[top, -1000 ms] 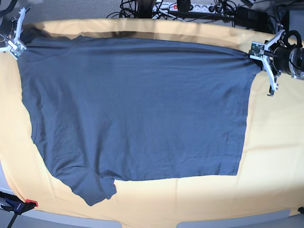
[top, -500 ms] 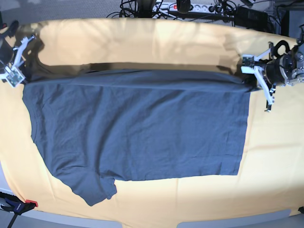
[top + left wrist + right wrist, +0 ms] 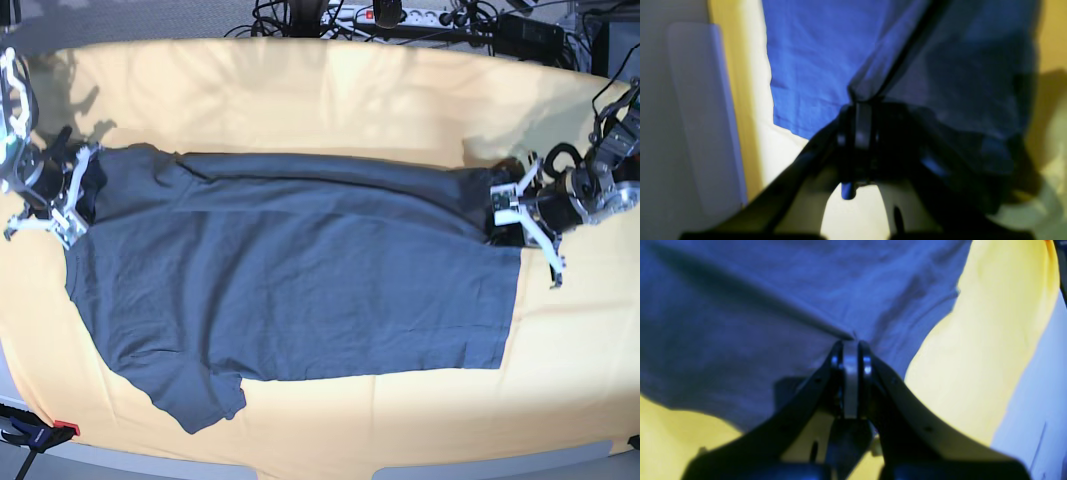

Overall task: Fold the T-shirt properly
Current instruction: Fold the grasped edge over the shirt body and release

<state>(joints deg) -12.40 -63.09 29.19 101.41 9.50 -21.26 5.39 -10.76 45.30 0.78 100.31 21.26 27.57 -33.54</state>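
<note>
Both tools, left tool point(image 3: 508, 212) and right tool point(image 3: 72, 196), pinch the T-shirt's point(image 3: 300, 290) far edge; bare yellow cloth point(image 3: 300, 100) lies beyond.

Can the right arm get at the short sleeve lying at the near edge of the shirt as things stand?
Probably not yet. The right claw is shut on the far edge of the T-shirt, so it is occupied. The sleeve itself lies flat and uncovered on the yellow cloth, with nothing blocking the way.

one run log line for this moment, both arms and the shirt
left gripper: shut on T-shirt far edge | right gripper: shut on T-shirt far edge | far edge lifted, folding toward near hem | yellow-orange cloth beneath
</note>
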